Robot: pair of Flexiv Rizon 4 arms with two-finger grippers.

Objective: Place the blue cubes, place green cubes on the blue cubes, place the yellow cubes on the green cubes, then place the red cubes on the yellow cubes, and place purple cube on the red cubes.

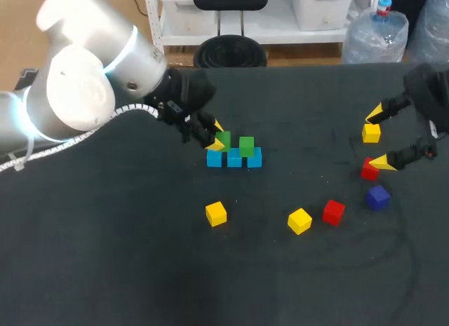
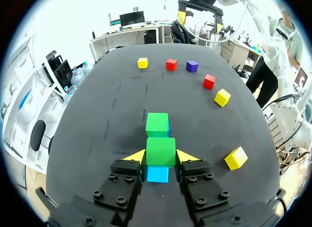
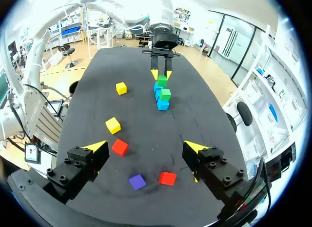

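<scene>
Green cube (image 2: pixel 160 151) | gripped by left tool (image 2: pixel 161 156) | just above blue cube (image 2: pixel 157 174)

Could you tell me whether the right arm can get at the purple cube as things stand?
Probably yes: the right pincer is open, and the purple cube lies uncovered below, between its fingers; a red cube sits beside it, apart.

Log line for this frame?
stage: green layer | left pincer: shut on green cube just above blue cubes | right pincer: open, empty | second green cube placed | loose: yellow cubes, red cubes, purple cube
</scene>
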